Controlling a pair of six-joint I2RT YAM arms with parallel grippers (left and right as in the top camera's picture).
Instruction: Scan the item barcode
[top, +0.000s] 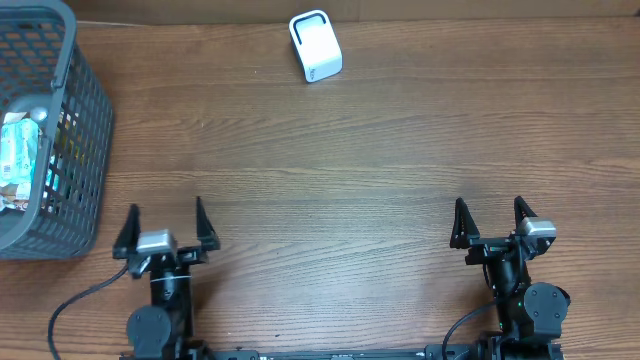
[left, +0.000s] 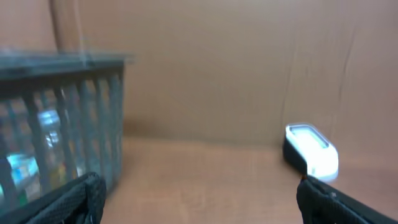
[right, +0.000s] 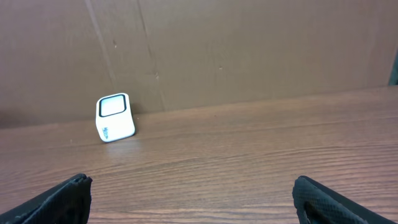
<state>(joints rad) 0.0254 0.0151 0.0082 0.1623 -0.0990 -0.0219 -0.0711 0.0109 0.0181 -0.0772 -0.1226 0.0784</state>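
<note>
Left claw (top: 166, 215) and right claw (top: 490, 215) are gaping apart, empty. Teal-white packet (top: 20, 150) is lying in grey plastic mesh basket (top: 85, 120), ahead-left of left claw. White boxy scanner (top: 315, 45) is sitting well ahead. Risk: fingers snagging basket wall, tipping it.

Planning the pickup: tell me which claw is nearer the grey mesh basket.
The left claw, right beside the grey plastic mesh basket; the right claw sits far across from it.

Smooth, matt wood grain is shown by the brown tabletop (top: 380, 150). Dull moulded plastic is seen in the grey lattice basket (top: 88, 120) at its left edge, and smooth, glossy plastic in the small white box-shaped scanner (top: 316, 47) near its far edge.
</note>
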